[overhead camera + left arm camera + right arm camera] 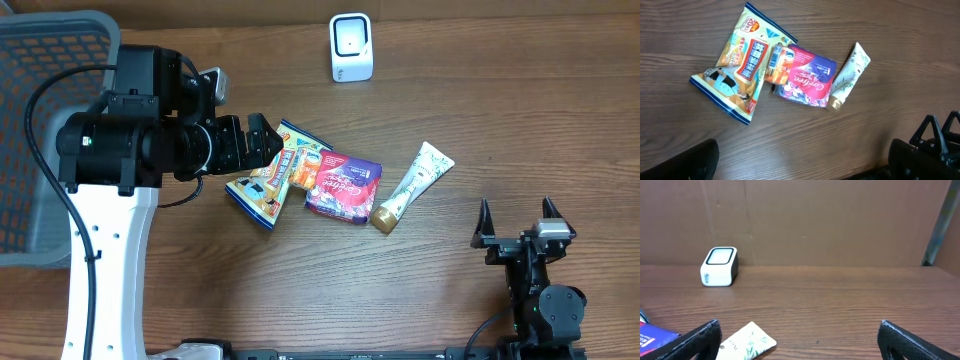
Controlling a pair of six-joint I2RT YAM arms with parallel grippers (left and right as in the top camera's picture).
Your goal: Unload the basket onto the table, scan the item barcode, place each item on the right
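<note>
We judge the task to be at its first step: nothing is lifted, and no item is near the scanner [351, 45], which stands at the far side of the desk [480, 110]. The items lie in a loose heap mid-desk: a snack bag [737, 70], an orange pack [777, 65] resting on its edge, a purple pack [807, 80] overlapping the orange one, and a tube [847, 77] just beside the purple pack, cap toward the near edge.

The left claw [262, 140] hovers above the snack bag's end of the heap, jaws spread wide, gripping nothing; from overhead we cannot tell whether it touches the bag. The right claw [517, 215] sits near the front edge, well apart from the heap, jaws equally wide and empty, facing the scanner.

Next, we think, one item must be singled out. The tube looks freest. Then it needs a firm pinch, a lift, and a turn to bring its barcode to the scanner's window. We see a barcode on the orange pack from here.
</note>
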